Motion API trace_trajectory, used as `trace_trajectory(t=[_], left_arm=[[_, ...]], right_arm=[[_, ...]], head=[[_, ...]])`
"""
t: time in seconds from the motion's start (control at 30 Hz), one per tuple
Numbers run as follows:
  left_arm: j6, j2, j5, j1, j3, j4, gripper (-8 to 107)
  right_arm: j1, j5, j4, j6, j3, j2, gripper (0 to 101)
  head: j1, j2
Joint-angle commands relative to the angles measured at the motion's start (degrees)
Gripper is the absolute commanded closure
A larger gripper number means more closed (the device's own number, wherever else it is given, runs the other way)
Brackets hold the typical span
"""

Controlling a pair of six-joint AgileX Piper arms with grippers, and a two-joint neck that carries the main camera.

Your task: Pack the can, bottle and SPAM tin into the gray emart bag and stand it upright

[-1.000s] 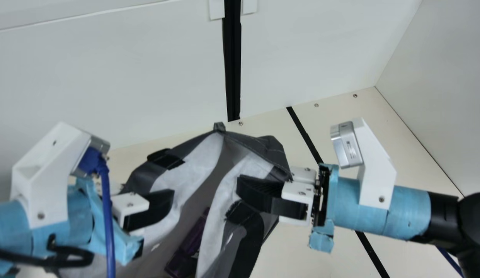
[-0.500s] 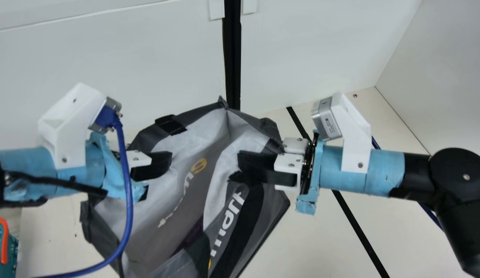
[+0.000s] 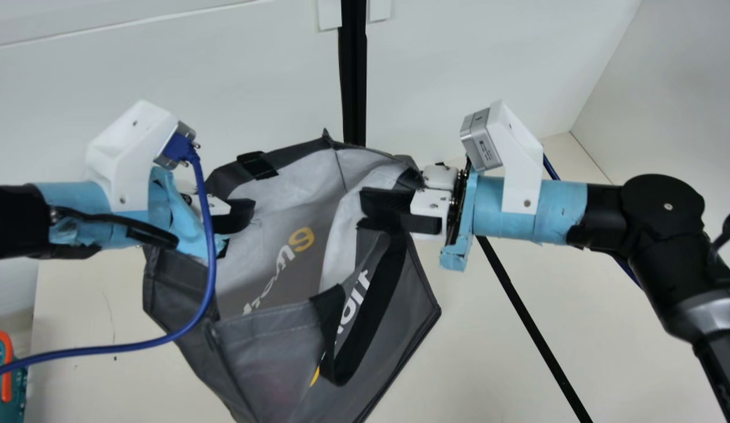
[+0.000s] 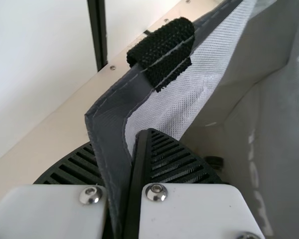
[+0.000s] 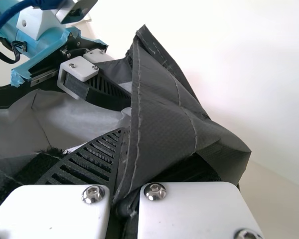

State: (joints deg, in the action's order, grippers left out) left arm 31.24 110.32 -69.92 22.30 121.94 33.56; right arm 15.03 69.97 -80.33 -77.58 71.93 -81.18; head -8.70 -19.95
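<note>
Gray emart bag (image 3: 271,341): mouth open, between the 2 arms, over the counter (image 3: 77,329)
Left pincer (image 3: 238,215): clamped on the bag's rim
Right pincer (image 3: 371,205): clamped on the opposite rim
Inside: dark item (image 4: 214,161), partly hidden

Gray across its sides, the emart bag (image 3: 400,329) shows me a whitish lining (image 3: 306,176) with a fine grid weave, yellow-and-white lettering (image 3: 301,237) and a black handle (image 3: 378,294). Light blue wrap (image 3: 556,211) colors the black arms (image 3: 665,205), both with white brackets (image 3: 521,158). The left gripper (image 3: 252,212) and right gripper (image 3: 362,202) pair white blocks with black, ribbed fingers; a bright blue cable (image 3: 211,258) adds color. Black stripes mark the cream table (image 3: 471,364) and white wall (image 3: 165,70). A teal basket (image 3: 18,390) sports an orange handle (image 3: 7,364).
</note>
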Motion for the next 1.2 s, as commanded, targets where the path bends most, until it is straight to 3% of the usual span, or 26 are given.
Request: trace_trajectory(t=[0.0, 0.27, 0.6, 0.83, 1.17], left_arm=[[0.0, 1.4, 0.0, -0.4, 1.6, -0.2, 107], [-2.2, 7.8, 0.0, -1.2, 10.1, -1.5, 107], [-7.9, 13.8, 0.0, -1.3, 18.5, -8.8, 107], [-9.9, 14.7, 0.0, -1.0, 19.9, -12.9, 107], [-10.6, 13.9, 0.0, -0.1, 19.1, -14.0, 107]], right_arm=[[-0.2, -0.1, -0.5, -0.8, 0.7, -1.4, 101], [-1.1, -0.1, -1.0, -5.2, 4.3, -7.3, 101], [0.7, -0.1, 1.4, -14.2, 10.0, -13.8, 101], [0.0, -1.2, 0.9, -16.6, 10.6, -15.1, 101], [-1.2, -0.1, -0.6, -14.1, 9.6, -14.8, 101]], head=[[-1.3, 0.0], [-1.3, 0.0], [-1.3, 0.0], [-1.3, 0.0], [-1.3, 0.0]])
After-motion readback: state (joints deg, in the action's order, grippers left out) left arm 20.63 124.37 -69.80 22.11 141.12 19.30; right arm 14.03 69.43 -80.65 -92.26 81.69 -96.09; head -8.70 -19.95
